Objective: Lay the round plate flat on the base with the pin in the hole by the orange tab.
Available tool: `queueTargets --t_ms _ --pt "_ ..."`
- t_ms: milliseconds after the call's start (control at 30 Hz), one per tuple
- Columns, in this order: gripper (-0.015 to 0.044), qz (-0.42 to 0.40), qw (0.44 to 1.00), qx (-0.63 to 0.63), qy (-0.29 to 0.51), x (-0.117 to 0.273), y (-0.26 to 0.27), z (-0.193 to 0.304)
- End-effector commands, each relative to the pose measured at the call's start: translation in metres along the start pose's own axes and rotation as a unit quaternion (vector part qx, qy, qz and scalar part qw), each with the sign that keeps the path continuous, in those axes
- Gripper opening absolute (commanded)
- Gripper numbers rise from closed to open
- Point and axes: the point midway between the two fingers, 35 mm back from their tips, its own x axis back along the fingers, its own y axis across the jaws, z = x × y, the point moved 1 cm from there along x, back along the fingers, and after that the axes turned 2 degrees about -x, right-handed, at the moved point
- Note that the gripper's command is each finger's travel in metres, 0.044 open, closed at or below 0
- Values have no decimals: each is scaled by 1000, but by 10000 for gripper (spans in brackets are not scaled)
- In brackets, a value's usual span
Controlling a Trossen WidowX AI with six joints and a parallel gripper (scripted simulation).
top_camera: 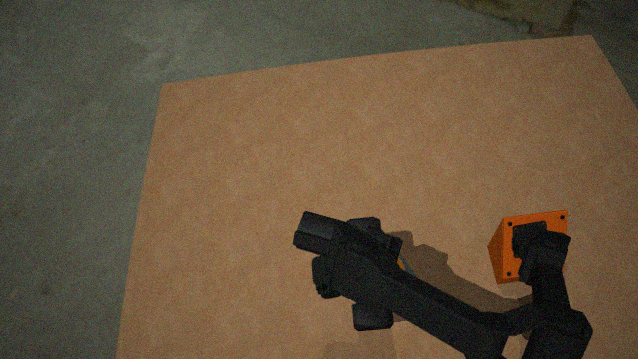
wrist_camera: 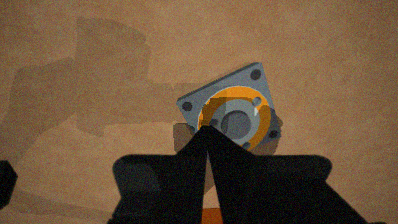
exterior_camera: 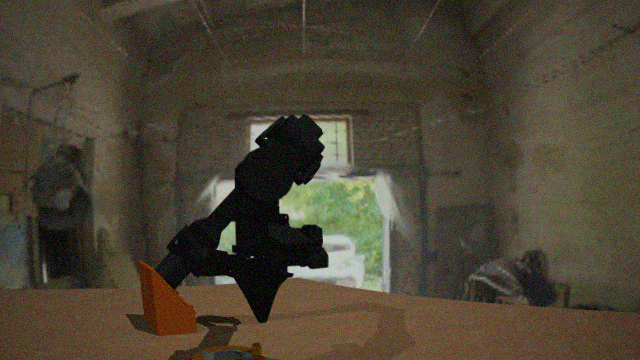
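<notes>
While the gripper [wrist_camera: 207, 131] hangs above the round plate [wrist_camera: 235, 120] with fingers pressed together and empty, contact is pending.
A descent off the orange tab, hidden near 6 o'clock, could jam the plate harder against the pin.

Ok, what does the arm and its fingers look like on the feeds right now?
The arm is matte black throughout, built of blocky, angular links, on an orange mount with dark screw holes. The fingers are black wedges tapering to a point. No cables or markings show.
</notes>
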Motion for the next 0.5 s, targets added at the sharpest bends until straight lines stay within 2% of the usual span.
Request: queueTargets --t_ms 0,200,467 --pt "0 -3 1000 2 4 -16 1 1" --pt "0 -4 1000 2 4 -46 2 1" --pt "0 -5 1000 2 4 -47 2 3"
